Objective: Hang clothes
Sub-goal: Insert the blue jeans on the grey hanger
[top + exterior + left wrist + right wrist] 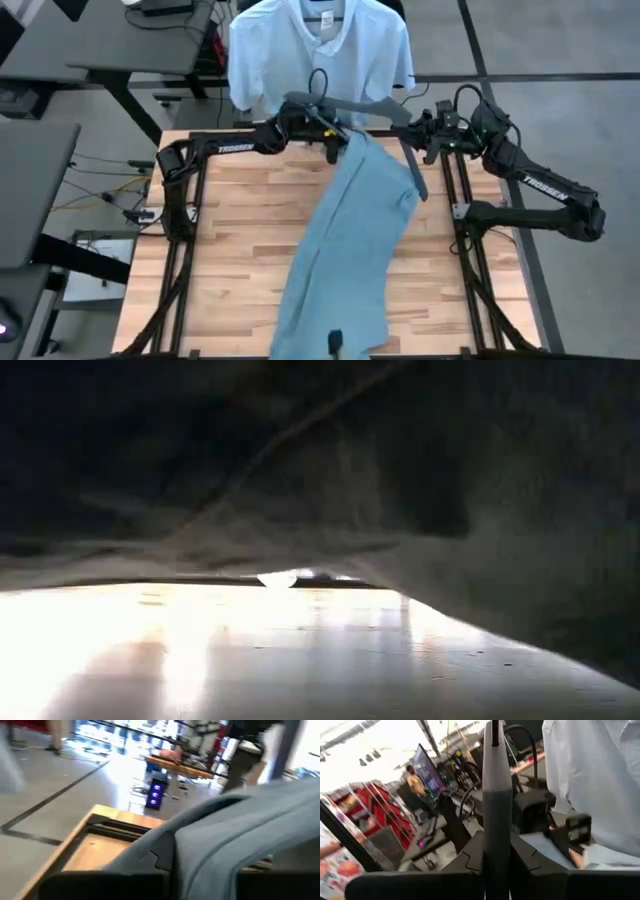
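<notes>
Jeans (pixel 350 245) hang from the left gripper beside a grey hanger (pixel 350 105) at the surface's (pixel 230 260) far edge, legs trailing across the wood. Risk: denim's weight could drag it out of the left gripper. Left gripper (pixel 330 128) jaws clenched on jeans; right gripper (pixel 420 130) jaws clamp the hanger near its hook. Pale shirt (pixel 320 50) hangs behind.

Both arms were matte black, built of thick rounded segments joined at bulky cylindrical joints. The left arm (pixel 235 146) carried white "TROSSEN" lettering along its long link, and the right arm (pixel 540 195) bore the same white word on its forearm. Thin black cables looped above the right arm's wrist. Each arm rose from a black metal frame (pixel 185 215) edging the pale wooden slatted table (pixel 245 250).
</notes>
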Controlling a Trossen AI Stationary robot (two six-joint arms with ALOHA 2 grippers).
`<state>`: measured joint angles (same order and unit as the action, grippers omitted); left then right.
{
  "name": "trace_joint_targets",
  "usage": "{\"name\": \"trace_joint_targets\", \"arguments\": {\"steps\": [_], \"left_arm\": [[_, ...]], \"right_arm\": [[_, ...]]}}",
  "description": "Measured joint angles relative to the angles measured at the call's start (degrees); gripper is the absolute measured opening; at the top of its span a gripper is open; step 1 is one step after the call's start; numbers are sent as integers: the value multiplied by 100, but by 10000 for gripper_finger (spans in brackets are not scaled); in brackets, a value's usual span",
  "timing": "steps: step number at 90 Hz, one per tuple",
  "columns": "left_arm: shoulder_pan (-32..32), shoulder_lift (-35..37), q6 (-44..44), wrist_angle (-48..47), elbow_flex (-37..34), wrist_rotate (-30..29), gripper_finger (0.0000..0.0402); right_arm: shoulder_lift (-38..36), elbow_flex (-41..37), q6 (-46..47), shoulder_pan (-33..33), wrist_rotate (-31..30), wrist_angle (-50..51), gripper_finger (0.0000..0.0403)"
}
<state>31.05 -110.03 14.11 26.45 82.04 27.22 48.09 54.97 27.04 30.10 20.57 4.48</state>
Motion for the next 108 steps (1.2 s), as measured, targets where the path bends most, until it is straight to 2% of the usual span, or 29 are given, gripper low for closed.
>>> {"name": "trace_joint_targets", "arguments": {"steps": [29, 43, 74, 78, 88, 108], "left_arm": [[334, -51, 175, -512, 4, -310, 0], [382, -58, 269, -890, 4, -366, 0], [466, -154, 791, -1658, -2, -328, 0], [468, -155, 867, -1815, 0, -336, 0], [514, -178, 994, -2006, -15, -537, 0], [599, -185, 1181, -1906, -22, -795, 0]], "right_arm": [[28, 947, -385, -398, -173, 872, 28], [159, 1545, -565, -524, -248, 1708, 28], [1008, 3701, -1454, -844, -439, 3583, 30], [1156, 4012, -1668, -903, -46, 3614, 30], [1481, 4642, -1844, -1157, 216, 3906, 30], [1864, 4973, -1857, -1545, -108, 4059, 30]]}}
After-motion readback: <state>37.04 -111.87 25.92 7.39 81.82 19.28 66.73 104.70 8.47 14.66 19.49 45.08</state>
